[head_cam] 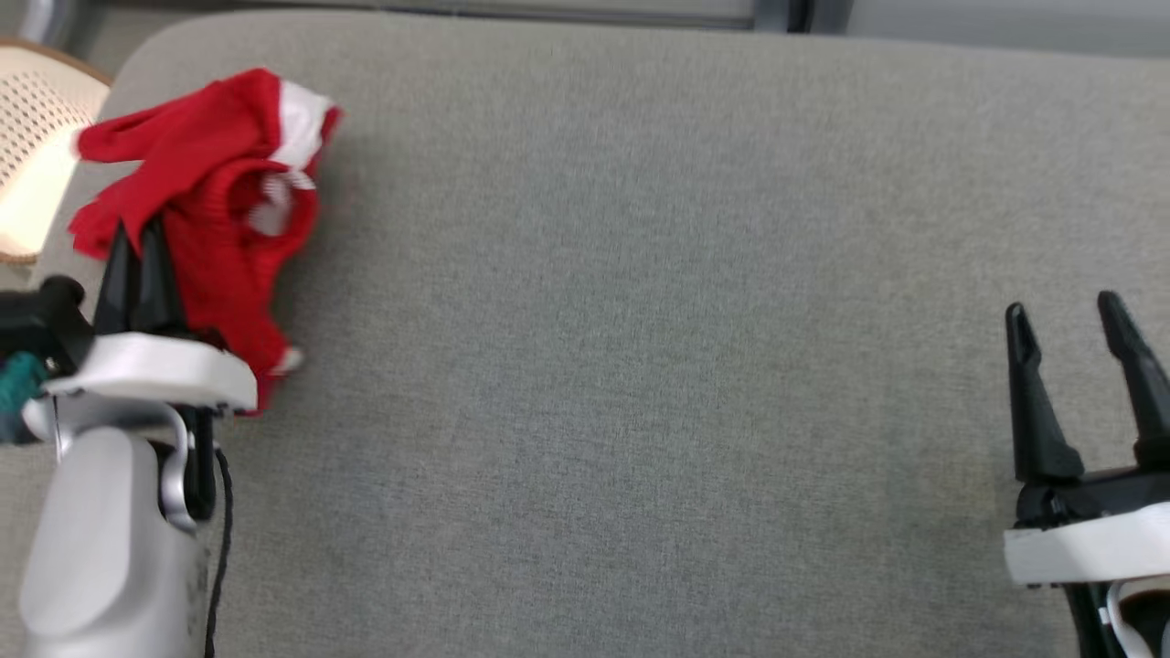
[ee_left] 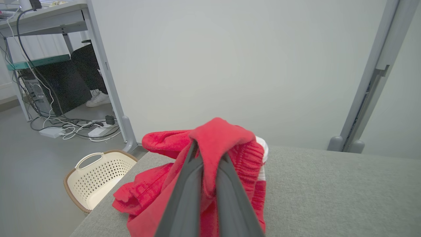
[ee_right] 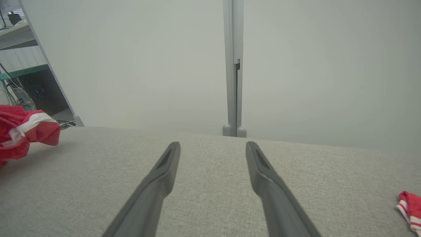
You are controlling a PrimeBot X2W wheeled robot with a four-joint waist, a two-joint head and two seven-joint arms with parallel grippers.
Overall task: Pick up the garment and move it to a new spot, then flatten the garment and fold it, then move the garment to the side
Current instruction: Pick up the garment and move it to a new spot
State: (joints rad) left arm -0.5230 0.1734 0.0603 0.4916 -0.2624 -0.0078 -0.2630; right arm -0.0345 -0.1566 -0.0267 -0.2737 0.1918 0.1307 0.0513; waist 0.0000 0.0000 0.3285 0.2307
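Red knit garment (head_cam: 228,210), trimmed in white, bunched at the grey table's (head_cam: 640,320) left end, a fold clamped by the left gripper (head_cam: 135,239), right gripper (head_cam: 1065,306) held with fingers apart

A grey cloth-covered bench (head_cam: 640,320) stretches back to a pale wall (ee_left: 230,65), where a grey upright post (ee_right: 233,65) stands at the far edge. Off the bench's left corner, down on the floor (ee_left: 26,171), sits a cream basket (ee_left: 98,177) with a brown rim and small holes. Beyond it is a desk (ee_left: 49,18) with a dark computer tower (ee_left: 56,85) beneath — white cables (ee_left: 79,130) tangle on the floor there, beside a person's dark-trousered leg (ee_left: 87,65) and white shoe (ee_left: 98,98).
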